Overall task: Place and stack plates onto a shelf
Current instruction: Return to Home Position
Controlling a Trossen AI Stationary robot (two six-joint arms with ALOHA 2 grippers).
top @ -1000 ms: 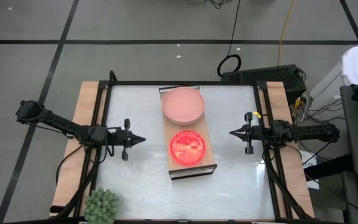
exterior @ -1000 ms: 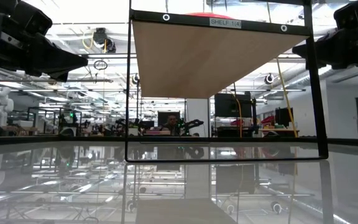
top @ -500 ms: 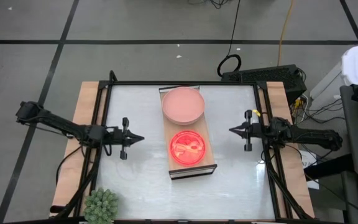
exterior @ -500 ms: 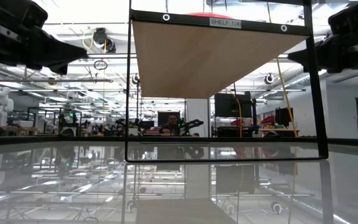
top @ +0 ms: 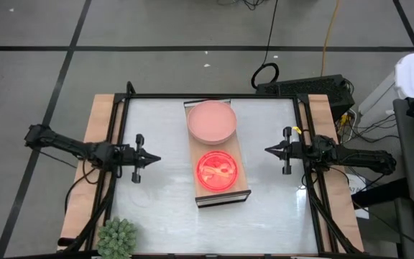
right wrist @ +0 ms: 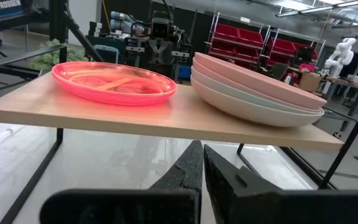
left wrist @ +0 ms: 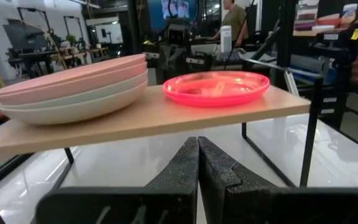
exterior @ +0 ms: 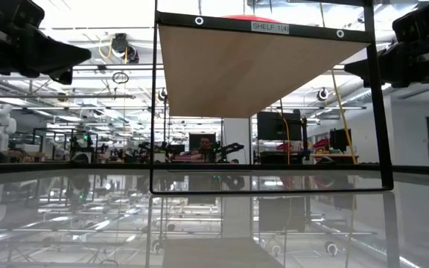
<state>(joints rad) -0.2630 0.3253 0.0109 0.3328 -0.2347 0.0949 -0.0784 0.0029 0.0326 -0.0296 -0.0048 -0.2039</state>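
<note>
A light-wood shelf (top: 241,169) on dark legs stands at the table's middle. On its far part rests a stack of large plates with a salmon pink one on top (top: 211,120); it also shows in the left wrist view (left wrist: 73,87) and the right wrist view (right wrist: 253,87). On its near part lie glossy hot pink plates (top: 215,170), with orange showing through them. My left gripper (top: 157,159) is shut and empty, left of the shelf. My right gripper (top: 268,150) is shut and empty, right of the shelf.
A spiky green plant (top: 118,238) stands at the table's near left corner. Black frame rails (top: 117,129) run along the table's left, right and far sides. The white tabletop (top: 164,208) lies bare around the shelf.
My left gripper has drawn back toward the table's left edge, away from the shelf. My right gripper has shifted slightly toward the far edge. Both stay shut. The plates have not moved.
</note>
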